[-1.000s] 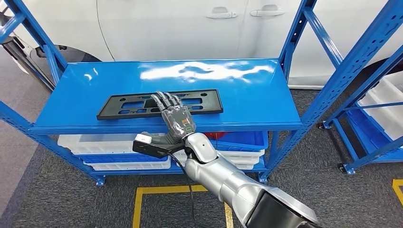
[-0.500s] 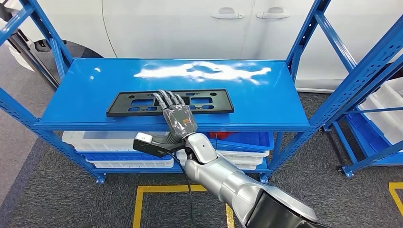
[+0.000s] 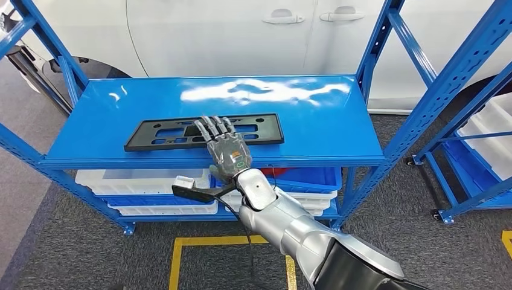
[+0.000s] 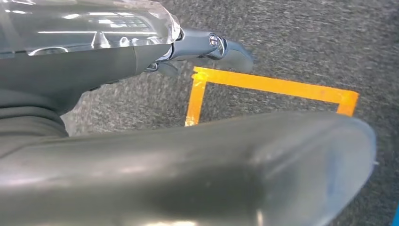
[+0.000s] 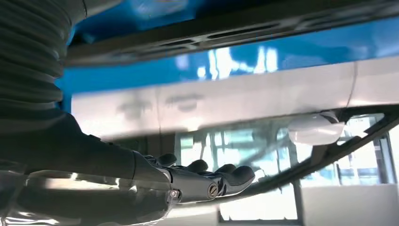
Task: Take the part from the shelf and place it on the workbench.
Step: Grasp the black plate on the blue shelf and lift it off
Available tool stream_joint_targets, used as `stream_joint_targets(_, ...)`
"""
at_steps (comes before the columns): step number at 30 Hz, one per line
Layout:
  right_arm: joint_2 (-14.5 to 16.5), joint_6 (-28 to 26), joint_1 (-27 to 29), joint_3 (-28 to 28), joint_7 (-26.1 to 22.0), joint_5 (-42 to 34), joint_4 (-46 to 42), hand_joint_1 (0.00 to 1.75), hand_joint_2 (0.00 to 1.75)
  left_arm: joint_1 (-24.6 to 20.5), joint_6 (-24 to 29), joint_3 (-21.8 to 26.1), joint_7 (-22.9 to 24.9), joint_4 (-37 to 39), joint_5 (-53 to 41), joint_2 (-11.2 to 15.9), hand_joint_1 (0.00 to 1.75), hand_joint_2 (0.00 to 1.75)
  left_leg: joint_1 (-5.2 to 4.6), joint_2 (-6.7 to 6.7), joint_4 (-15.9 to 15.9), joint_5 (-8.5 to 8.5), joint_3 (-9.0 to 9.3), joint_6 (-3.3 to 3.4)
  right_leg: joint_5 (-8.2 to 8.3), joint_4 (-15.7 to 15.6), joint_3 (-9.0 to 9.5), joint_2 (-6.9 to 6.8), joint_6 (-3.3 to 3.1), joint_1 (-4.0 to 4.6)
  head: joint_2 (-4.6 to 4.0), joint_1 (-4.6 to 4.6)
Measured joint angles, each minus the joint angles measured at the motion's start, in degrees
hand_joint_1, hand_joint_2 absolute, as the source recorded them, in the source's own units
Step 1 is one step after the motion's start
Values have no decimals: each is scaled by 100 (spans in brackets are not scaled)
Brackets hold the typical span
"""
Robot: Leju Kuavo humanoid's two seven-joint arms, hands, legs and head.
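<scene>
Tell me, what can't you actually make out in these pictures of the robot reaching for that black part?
- Head view: the right hand covers the middle of the black part, so contact under its fingers is hidden.
- Head view: the shelf's top board hides most of the white bins below.
- Left wrist view: the left hand is partly blocked by grey covers; its state is unclear.

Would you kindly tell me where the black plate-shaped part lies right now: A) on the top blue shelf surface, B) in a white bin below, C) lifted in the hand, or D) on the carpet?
A: the black part lies flat on the blue shelf, with the right hand reaching over its near edge.
</scene>
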Motion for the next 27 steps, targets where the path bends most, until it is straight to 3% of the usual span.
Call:
stream_joint_targets(1,-3,1,1,81,212,346,44,0,175,-1,-1,0,30,0,-15,1,0,0,0,0,31,53,-16,4,-5,7,1,1,-3,8,0,0)
stream_joint_targets(2,-4,4,-2,159,382,597,86,0,175,-4,-2,0,54,0,-25,1,0,0,0,1,-163,201,79,14,-11,16,5,2,-2,13,0,0)
stream_joint_targets(3,-4,21,-11,238,542,802,124,0,175,-10,-3,0,79,0,-35,2,0,0,0,3,-531,404,264,29,-22,27,12,3,6,17,0,0)
stream_joint_targets(5,-4,115,-49,399,860,1143,194,0,175,-33,-9,1,124,0,-51,3,0,0,-15,4,-1231,647,617,73,-47,61,3,7,41,41,0,0)
stream_joint_targets(7,-6,244,-82,540,1097,1355,265,0,175,-49,-20,7,155,0,-54,3,0,0,-41,-1,-1474,661,721,127,-51,83,-28,8,89,59,0,1)
stream_joint_targets(10,-16,351,-95,627,1186,1435,336,0,175,-43,-36,24,168,0,-52,2,0,0,-33,-7,-1509,689,713,220,-117,164,-71,6,180,43,0,2)
stream_joint_targets(12,-34,373,-108,635,1182,1442,365,0,175,-53,-36,31,174,0,-55,3,0,0,-17,-4,-1530,707,714,270,-393,608,-272,6,243,24,0,2)
stream_joint_targets(14,-62,374,-108,635,1174,1442,399,0,175,-58,-26,36,181,0,-61,9,0,0,-21,-2,-1529,706,705,290,-752,1404,-653,5,284,0,0,2)
stream_joint_targets(15,-78,374,-104,635,1171,1442,417,0,175,-57,-26,38,183,0,-66,12,0,0,-23,-2,-1526,705,703,292,-831,1697,-801,5,294,-10,0,2)
stream_joint_targets(16,-91,374,-101,635,1170,1442,433,0,175,-56,-33,39,184,0,-70,14,0,0,-24,-4,-1523,703,704,293,-801,1791,-855,5,295,-16,0,2)
stream_joint_targets(17,-100,374,-103,635,1169,1443,445,0,175,-57,-46,40,188,0,-78,14,0,0,-25,-8,-1521,701,708,290,-656,1627,-785,5,284,-19,0,2)
stream_joint_targets(19,-107,374,-124,635,1157,1445,457,0,175,-67,-83,43,204,0,-101,13,0,0,-28,-15,-1518,694,721,277,-251,816,-405,6,226,-9,0,2)
stream_joint_targets(21,-107,374,-154,635,1136,1449,462,0,175,-85,-104,50,222,0,-116,11,0,0,-41,-16,-1513,685,717,237,-42,200,-122,2,166,24,0,2)
stream_joint_targets(23,-109,374,-171,634,1122,1452,471,0,175,-93,-111,66,231,0,-116,11,0,0,-45,-14,-1524,678,715,174,-41,83,-80,0,122,51,0,2)
stream_joint_targets(25,-108,374,-180,632,1110,1457,476,0,175,-96,-116,86,232,0,-113,17,0,0,-43,-8,-1500,639,720,116,-36,21,-32,0,65,18,0,1)
stream_joint_targets(27,-105,376,-198,630,1091,1463,477,0,175,-100,-121,109,227,0,-108,20,0,0,-42,-4,-1128,451,567,72,-46,-44,49,-6,8,-21,0,0)
